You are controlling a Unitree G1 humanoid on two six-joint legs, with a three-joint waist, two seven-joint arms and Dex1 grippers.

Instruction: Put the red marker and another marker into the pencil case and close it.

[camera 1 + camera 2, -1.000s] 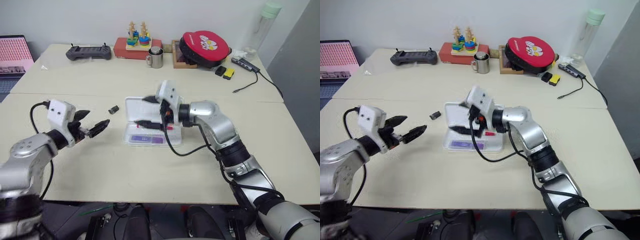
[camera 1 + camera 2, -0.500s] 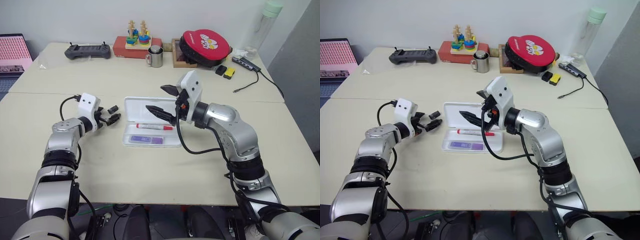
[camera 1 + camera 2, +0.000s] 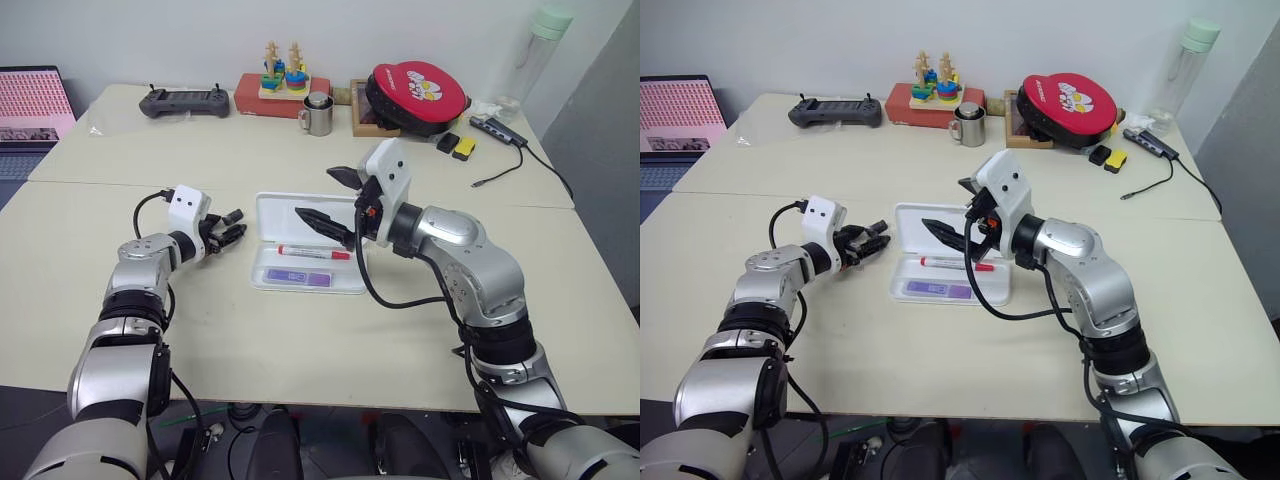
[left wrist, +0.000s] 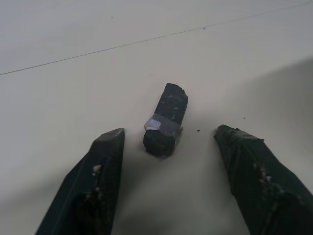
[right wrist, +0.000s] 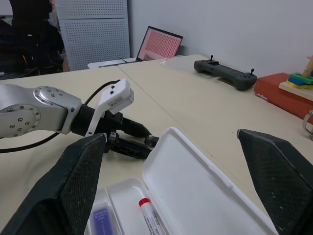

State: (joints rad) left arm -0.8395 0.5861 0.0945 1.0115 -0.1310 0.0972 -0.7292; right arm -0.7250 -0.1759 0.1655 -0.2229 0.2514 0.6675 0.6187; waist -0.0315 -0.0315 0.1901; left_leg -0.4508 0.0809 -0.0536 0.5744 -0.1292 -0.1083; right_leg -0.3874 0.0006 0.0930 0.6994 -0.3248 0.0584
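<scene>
White plastic, hinged and rounded at the corners: the pencil case [image 3: 307,256] lies open on my cream table [image 3: 300,330], lid flat behind the shallow tray. In the tray I see the slim white-barrelled red marker [image 3: 314,252] lying lengthwise, with the short, flat lavender-purple block [image 3: 297,277] lying parallel beside it, on the near side.

My right gripper [image 3: 331,199] hangs above the case's lid and right end, jaws spread wide with nothing between them.

My left gripper [image 4: 168,142] sits low at the tabletop, just beside the case's left end. Its jaws are partly open, and a small black cap-like piece [image 4: 166,119] lies on the table between the two fingertips [image 4: 110,142], touching neither.
</scene>
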